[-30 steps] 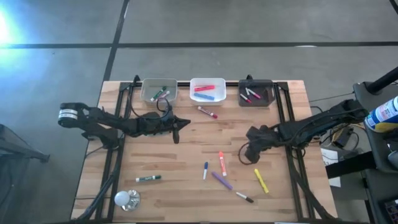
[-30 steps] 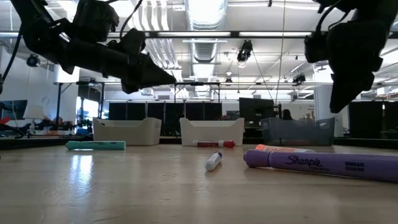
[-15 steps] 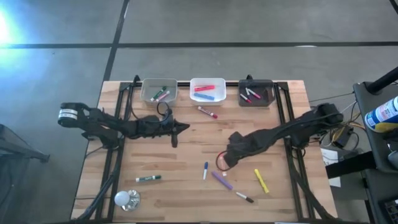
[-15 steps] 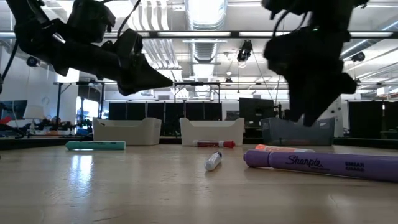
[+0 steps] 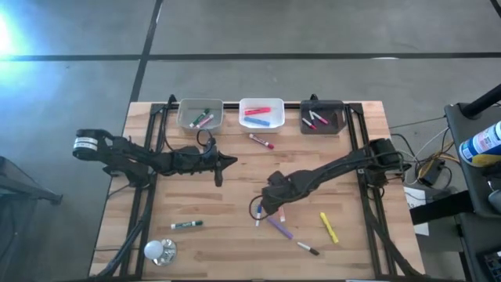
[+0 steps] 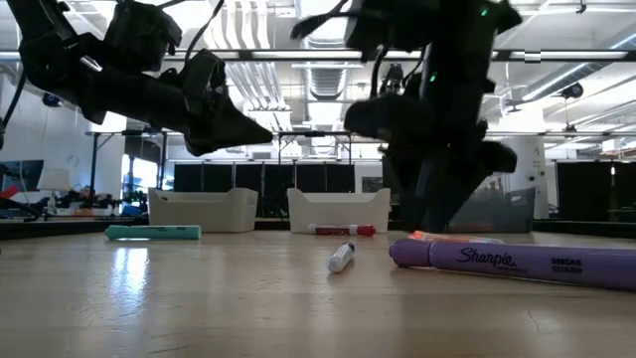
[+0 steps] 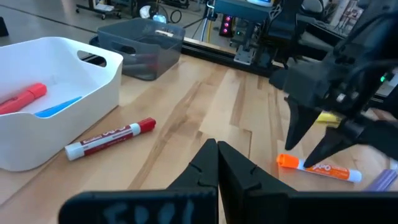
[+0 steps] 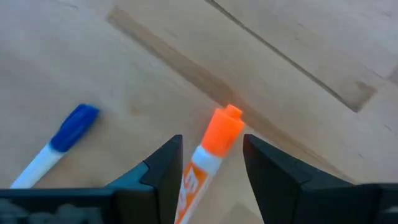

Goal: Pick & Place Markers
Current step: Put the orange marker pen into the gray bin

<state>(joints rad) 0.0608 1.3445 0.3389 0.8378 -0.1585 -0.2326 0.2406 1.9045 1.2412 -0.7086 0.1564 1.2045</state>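
Note:
My right gripper [image 8: 211, 163] is open and points down over the orange-capped marker [image 8: 214, 140]. Its fingers stand on either side of the cap end without touching it. The left wrist view shows that gripper [image 7: 311, 140] straddling the same marker [image 7: 318, 168]. My left gripper [image 7: 217, 160] is shut and hovers above the table [image 5: 221, 163]. Loose markers lie flat on the wood: red-capped [image 5: 261, 142], green [image 5: 186, 225], blue-capped [image 5: 257, 215], purple [image 5: 279, 228], yellow [image 5: 329, 227] and a small dark-tipped one [image 5: 307, 248]. More markers lie in the bins.
Three bins stand in a row at the far edge: clear [image 5: 200, 114], white [image 5: 261, 113] and black [image 5: 322, 116]. A white light bulb [image 5: 159, 251] lies near the near-left corner. Bare wood stretches between the arms and along the table's left half.
My right gripper has swept from the table's right side toward the left and come down over the orange-capped marker. The markers have stayed where they were.

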